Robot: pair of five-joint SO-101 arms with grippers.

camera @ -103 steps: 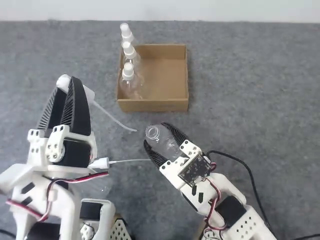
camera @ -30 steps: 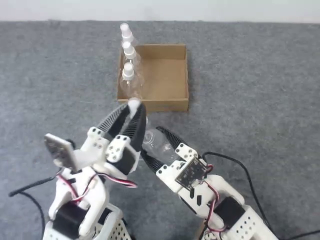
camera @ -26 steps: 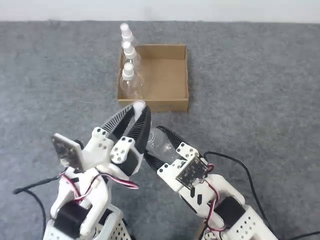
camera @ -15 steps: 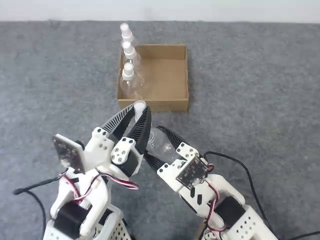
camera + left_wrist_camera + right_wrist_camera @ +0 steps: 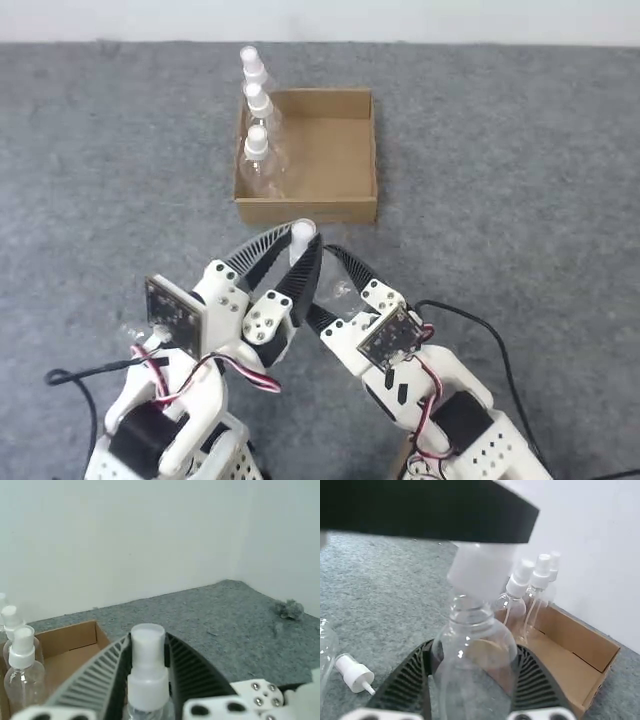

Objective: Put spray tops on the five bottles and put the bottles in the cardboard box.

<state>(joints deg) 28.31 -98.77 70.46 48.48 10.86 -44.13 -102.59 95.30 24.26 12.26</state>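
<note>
My right gripper (image 5: 326,287) is shut on a clear bottle (image 5: 472,655), held upright above the carpet in front of the cardboard box (image 5: 330,150). My left gripper (image 5: 301,236) is shut on a white spray top (image 5: 147,662). The top (image 5: 481,570) sits slightly tilted right at the bottle's open neck. Three capped bottles (image 5: 258,145) stand in a row along the box's left wall, and they show again in the right wrist view (image 5: 520,592) and the left wrist view (image 5: 20,665).
A loose spray top (image 5: 352,672) lies on the grey carpet beside another clear bottle (image 5: 324,647) near the left arm. The right part of the box floor (image 5: 570,655) is bare. Carpet around the box is open.
My left gripper carried the spray top rightward and over the bottle, from beside its neck to on top of it. The right gripper kept the bottle roughly in place.
</note>
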